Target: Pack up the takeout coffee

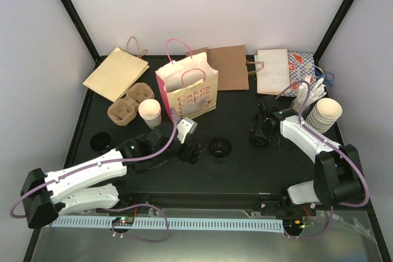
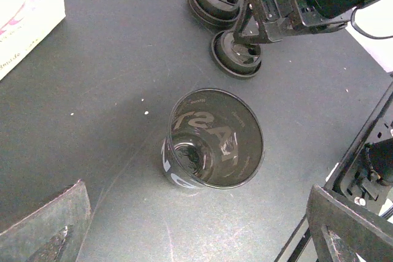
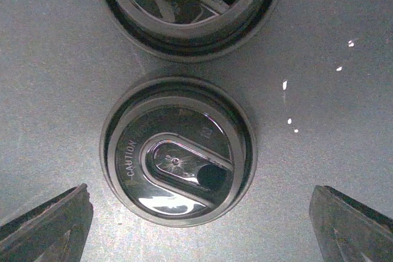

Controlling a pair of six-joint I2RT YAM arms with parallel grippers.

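Black lid (image 3: 178, 151) right under wide-spread right gripper (image 3: 199, 196); left gripper (image 2: 196, 189) also spread, dark cup (image 2: 212, 139) just beneath.

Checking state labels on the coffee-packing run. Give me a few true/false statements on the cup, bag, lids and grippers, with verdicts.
1. The left gripper and the right gripper are both open and empty. True.
2. The white paper cup is inside the pink-handled bag. False: it stands on the table left of the bag, beside the cup carrier.
3. A black lid lies centred below the right gripper. True.
4. The left gripper is clamped on the black cup. False: the cup stands free on the table, clear of the fingers.
5. The pink-handled bag lies flat. False: it stands upright with its mouth open.
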